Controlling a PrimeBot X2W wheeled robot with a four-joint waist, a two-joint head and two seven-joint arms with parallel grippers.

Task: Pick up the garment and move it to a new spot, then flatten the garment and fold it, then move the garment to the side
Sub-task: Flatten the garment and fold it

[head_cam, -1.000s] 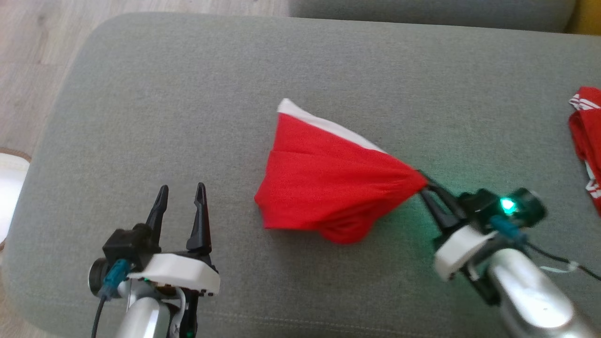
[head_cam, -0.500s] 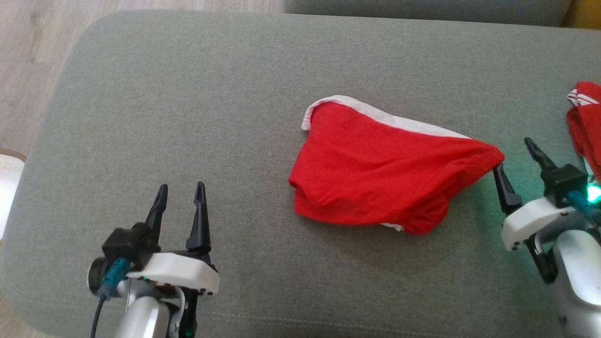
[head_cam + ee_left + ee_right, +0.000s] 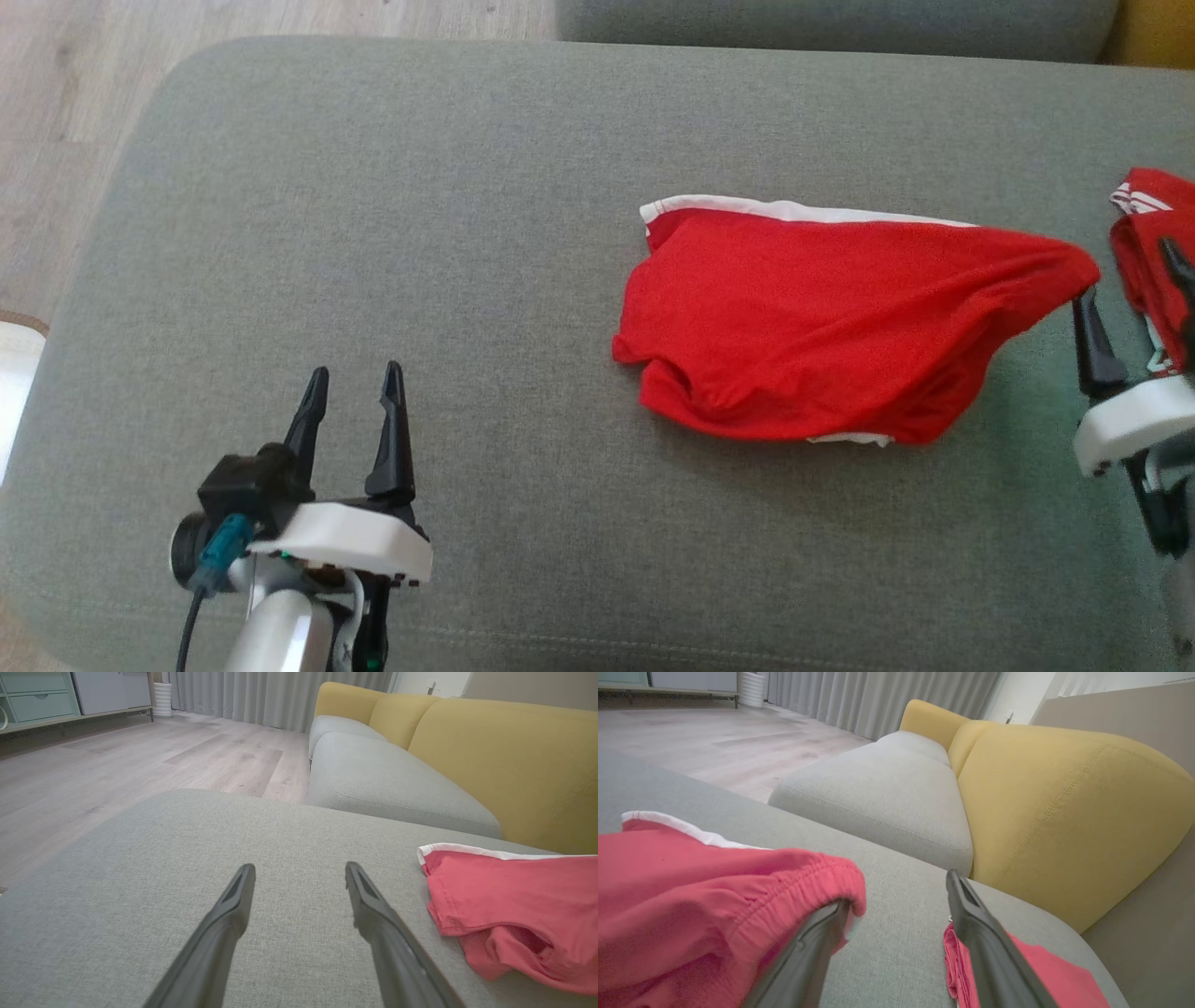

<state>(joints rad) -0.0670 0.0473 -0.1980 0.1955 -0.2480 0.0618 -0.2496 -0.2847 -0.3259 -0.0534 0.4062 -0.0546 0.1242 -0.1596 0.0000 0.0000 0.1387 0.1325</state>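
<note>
Garment [image 3: 840, 336], red with a white band, lies crumpled on your grey cushion [image 3: 373, 187], right of centre. Your right tool [image 3: 1123, 273] stands wide at its right corner, one finger touching the elastic hem and gripping nothing. Another red cloth [image 3: 1153, 187] sits by the other finger. Your left tool [image 3: 355, 378], also wide and empty, hovers well apart to the garment's left.

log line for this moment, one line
garment: crumpled on cushion, not yet flattened | left gripper: open, apart from garment | right gripper: open, at garment's waistband corner | next: flatten
</note>
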